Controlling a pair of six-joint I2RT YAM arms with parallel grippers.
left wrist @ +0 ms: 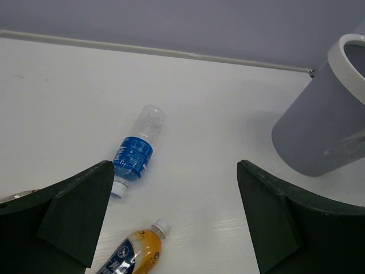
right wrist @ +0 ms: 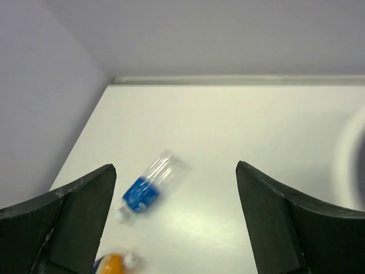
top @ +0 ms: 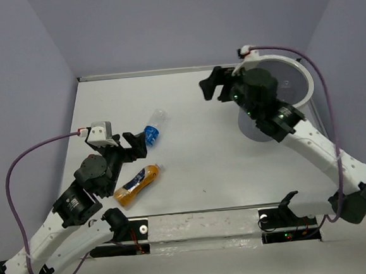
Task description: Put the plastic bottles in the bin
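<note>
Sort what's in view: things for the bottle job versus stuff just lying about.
For the job: blue-label bottle, orange bottle, bin.
Lying about: nothing loose, just purple cables.

Rear bottle, front bottle, bin right

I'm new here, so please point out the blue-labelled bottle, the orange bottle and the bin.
blue-labelled bottle (left wrist: 133,158): left wrist view, on its label.
orange bottle (top: 136,184): top external view, on its body.
bin (left wrist: 319,134): left wrist view, on its grey wall.
</note>
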